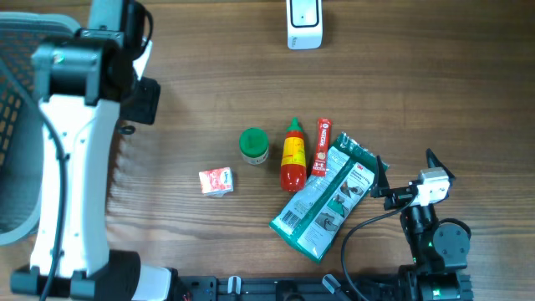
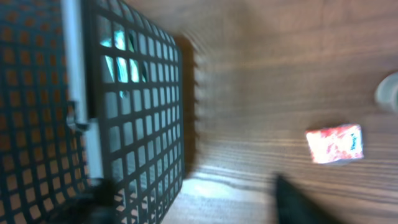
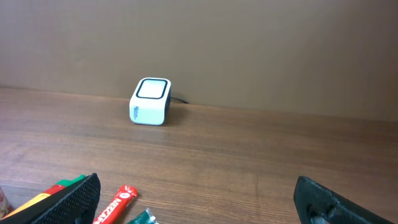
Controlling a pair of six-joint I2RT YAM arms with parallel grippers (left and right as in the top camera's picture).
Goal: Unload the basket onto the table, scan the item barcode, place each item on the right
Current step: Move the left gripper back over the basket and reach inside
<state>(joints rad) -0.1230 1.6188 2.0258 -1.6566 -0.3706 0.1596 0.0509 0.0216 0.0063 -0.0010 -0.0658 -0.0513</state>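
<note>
Teal packaging shows through one wall of the black basket.

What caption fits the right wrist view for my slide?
Open right gripper facing the white box-shaped barcode scanner across the brown wooden table.

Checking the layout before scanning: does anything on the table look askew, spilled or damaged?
Nothing looks spilled or damaged. Only the green pouch lies diagonally, while the sauce bottle and red sachet beside it lie straight.
</note>
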